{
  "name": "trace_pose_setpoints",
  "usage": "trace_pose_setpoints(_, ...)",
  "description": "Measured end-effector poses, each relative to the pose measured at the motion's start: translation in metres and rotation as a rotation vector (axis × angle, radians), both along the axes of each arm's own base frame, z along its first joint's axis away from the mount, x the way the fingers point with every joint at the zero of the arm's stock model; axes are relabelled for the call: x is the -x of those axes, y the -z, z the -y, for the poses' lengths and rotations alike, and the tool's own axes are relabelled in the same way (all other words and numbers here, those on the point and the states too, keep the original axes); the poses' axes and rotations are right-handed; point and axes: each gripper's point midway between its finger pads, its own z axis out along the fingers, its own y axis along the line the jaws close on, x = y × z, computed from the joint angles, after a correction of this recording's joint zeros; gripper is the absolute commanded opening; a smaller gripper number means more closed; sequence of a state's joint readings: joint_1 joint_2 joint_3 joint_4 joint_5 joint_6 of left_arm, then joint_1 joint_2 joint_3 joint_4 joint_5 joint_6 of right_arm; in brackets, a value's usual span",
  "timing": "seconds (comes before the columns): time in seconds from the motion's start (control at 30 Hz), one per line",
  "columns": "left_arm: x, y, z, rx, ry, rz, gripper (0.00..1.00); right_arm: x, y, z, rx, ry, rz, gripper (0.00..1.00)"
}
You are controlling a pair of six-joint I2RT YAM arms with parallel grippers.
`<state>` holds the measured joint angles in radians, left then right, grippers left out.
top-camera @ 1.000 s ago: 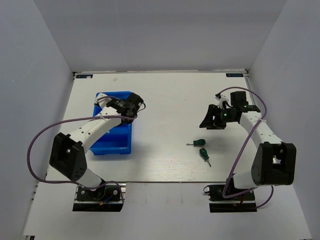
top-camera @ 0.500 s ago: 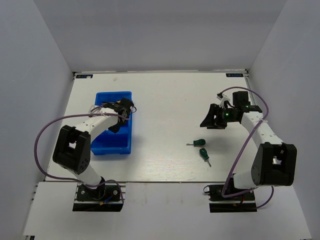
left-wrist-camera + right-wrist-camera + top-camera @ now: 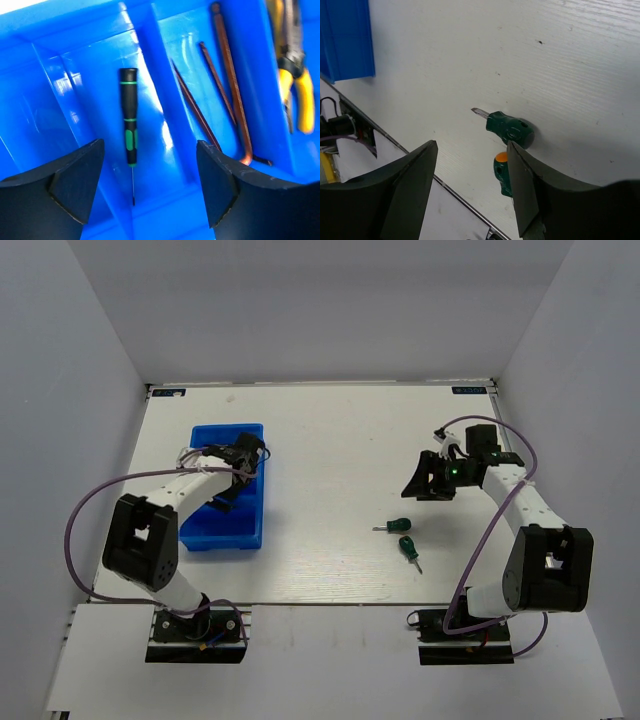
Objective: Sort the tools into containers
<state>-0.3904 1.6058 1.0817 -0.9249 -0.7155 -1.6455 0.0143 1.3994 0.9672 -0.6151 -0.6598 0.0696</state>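
On the left, over the blue tray, our left gripper hangs spread and empty above the thin screwdriver, with hex keys and pliers in the compartments beside it. To the right, one stubby screwdriver and its twin lie on the table below our right gripper, also spread and empty.

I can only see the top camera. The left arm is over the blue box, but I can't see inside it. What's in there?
Observer: The left wrist camera shows a thin green-and-black screwdriver lying alone in one compartment of the blue tray.
Operator: Is the robot holding it?
Observer: No. The left gripper is open over the tray, with nothing between its fingers.
Operator: Is anything else in there?
Observer: Yes. Dark hex keys lie in the next compartment, and yellow-handled pliers in the one beyond that.
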Motion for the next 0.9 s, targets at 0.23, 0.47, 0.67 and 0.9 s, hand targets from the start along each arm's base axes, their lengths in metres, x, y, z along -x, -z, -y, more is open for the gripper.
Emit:
trace_pose_setpoints(0.23, -0.025, -0.04, 0.036, -0.003, 0.386, 0.058, 0.55, 0.004, 0.018, 0.017, 0.163, -0.031, 0.01, 0.69)
trace_pose_setpoints(0.47, -0.039, -0.098, 0.095, -0.071, 0.988, 0.212, 0.2, 0.013, 0.034, 0.012, 0.288, -0.348, 0.172, 0.69)
trace_pose_setpoints(0.67, -0.008, -0.14, 0.134, -0.105, 1.412, 0.411, 1.0, 0.026, 0.054, 0.011, 0.314, -0.764, 0.444, 0.6)
trace_pose_setpoints(0.9, 0.02, -0.145, 0.142, -0.129, 1.582, 0.475, 1.0, 0.02, 0.066, 0.007, 0.285, -1.115, 0.661, 0.61)
